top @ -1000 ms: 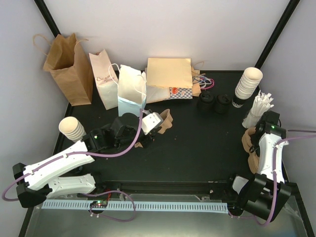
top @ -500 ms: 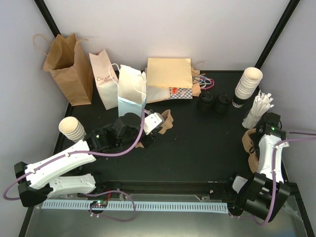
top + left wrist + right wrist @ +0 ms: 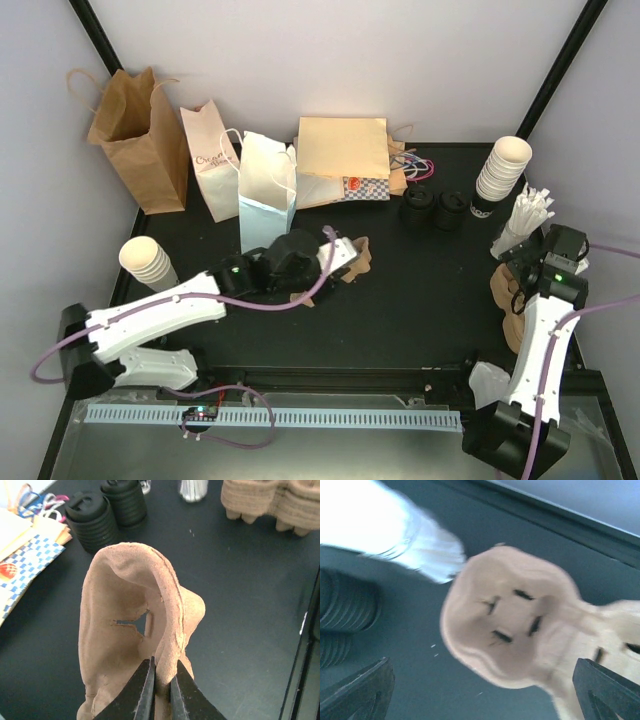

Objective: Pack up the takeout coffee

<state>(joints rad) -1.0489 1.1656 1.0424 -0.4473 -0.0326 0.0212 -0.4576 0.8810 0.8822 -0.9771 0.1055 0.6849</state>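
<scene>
Near the middle of the black worktop (image 3: 420, 300), the left claw (image 3: 162, 666) is closed narrow on the thin rim of a brown pulp cup carrier (image 3: 125, 630). In the left wrist view its two fingers pinch this rim from both sides. The carrier rises in front of them, and there is a small torn slit in its wall.

At 3 o'clock, near the right edge, the right claw (image 3: 482, 692) is wide and grips nothing. Its fingertips show at the two lower corners of the right wrist view, well apart. A stack of pulp carriers (image 3: 508, 300) lies before it, blurred in that view.

At 2 o'clock stands a tall stack of bare paper cups (image 3: 502, 168), and just beside it, toward 3 o'clock, a holder of white straws (image 3: 525, 215). Two stacks of black lids (image 3: 433, 210) stand at 1 o'clock.

At 12 o'clock a pile of flat bags (image 3: 340, 145) lies on the worktop. From 11 to 10 o'clock three bags stand upright: a white bag (image 3: 267, 180), a pale pink bag (image 3: 208, 160) and a brown paper bag (image 3: 135, 140). At 9 o'clock is a second cup stack (image 3: 148, 262).

The takeout coffee I cannot find with certainty in any view, so I cannot tell its place.
</scene>
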